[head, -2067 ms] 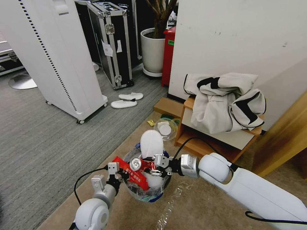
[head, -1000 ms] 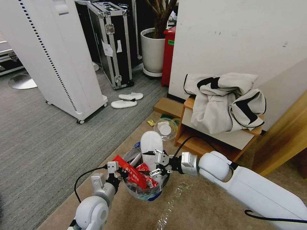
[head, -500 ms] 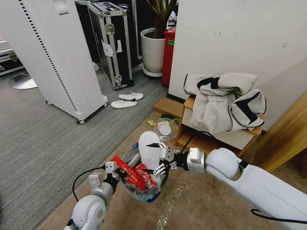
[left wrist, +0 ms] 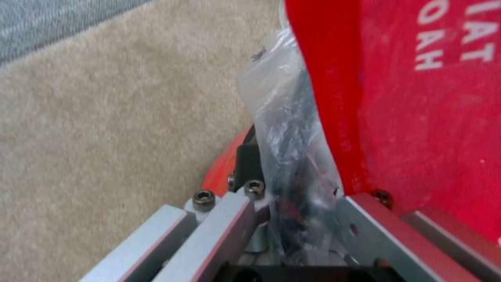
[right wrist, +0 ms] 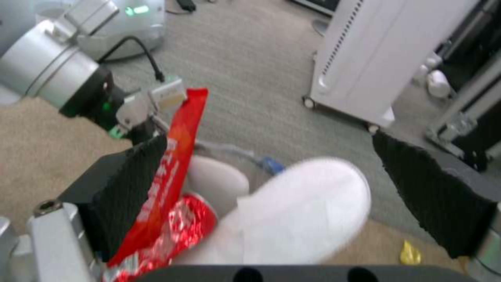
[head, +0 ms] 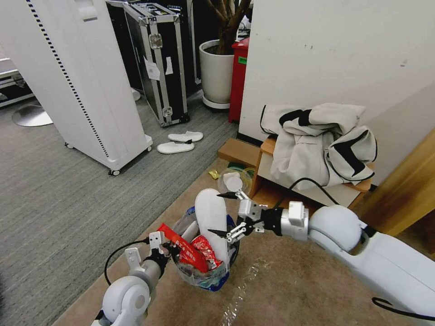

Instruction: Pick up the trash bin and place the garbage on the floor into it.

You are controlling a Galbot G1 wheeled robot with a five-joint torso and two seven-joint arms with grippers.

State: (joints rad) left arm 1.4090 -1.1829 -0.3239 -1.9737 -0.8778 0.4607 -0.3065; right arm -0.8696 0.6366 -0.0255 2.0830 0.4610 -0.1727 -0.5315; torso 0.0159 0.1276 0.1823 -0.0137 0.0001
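While clamped on the rim of the trash bin, left pincer at carpet edge; right pincer spread wide, empty, just above the white slipper upright inside. Bare beige floor rightward.

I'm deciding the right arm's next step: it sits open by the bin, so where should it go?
Probably toward the clear bowl on the beige carpet by the wooden shelf. The right gripper is open and empty beside the white slipper standing in the trash bin, which the left gripper holds by the rim.
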